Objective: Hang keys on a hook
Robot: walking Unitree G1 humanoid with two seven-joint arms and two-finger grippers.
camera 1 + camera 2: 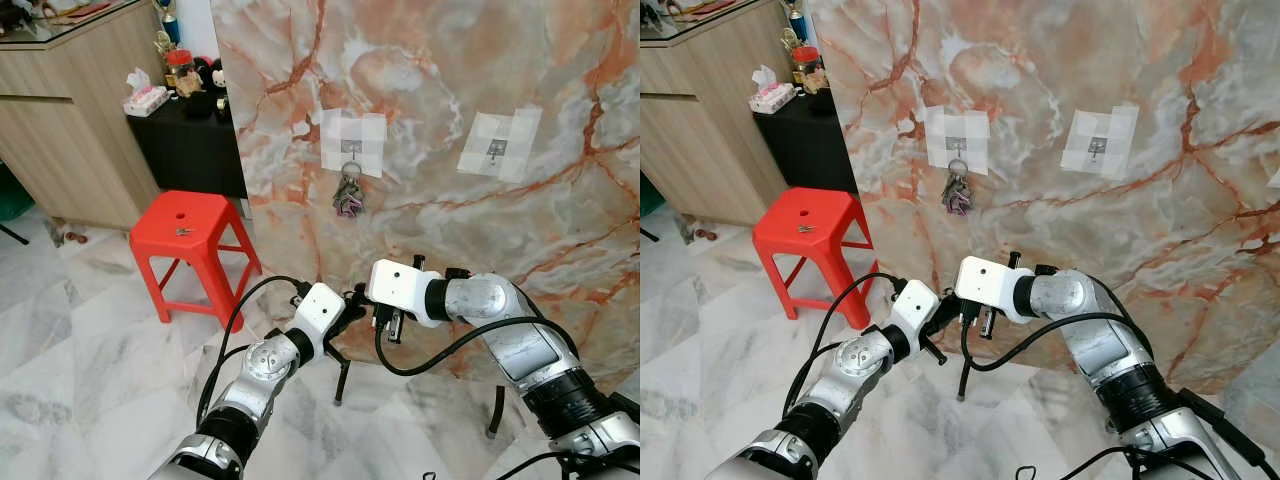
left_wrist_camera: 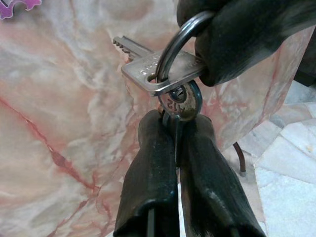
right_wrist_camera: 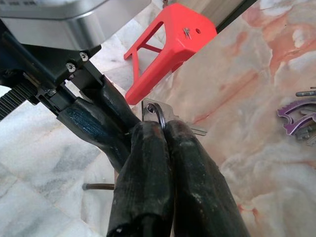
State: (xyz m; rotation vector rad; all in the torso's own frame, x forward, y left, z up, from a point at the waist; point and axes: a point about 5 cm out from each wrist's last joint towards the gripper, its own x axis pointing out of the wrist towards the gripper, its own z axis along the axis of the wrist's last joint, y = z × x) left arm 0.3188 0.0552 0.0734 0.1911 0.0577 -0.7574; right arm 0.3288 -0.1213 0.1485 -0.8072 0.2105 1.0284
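A silver key on a steel ring [image 2: 163,69] is pinched from both sides by the left gripper [image 2: 176,129] and right gripper [image 3: 163,129], low before the marble wall panel [image 1: 480,80]. Its blade is half hidden. Farther up, another key bunch [image 1: 348,195] hangs from a taped hook [image 1: 351,143].

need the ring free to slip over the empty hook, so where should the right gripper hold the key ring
Grip the ring rather than the key's flat head, coming from the side away from the marble wall. The ring's edge sits firmly between pads, and the open loop then faces the free hook. Both grippers now pinch the ring area.
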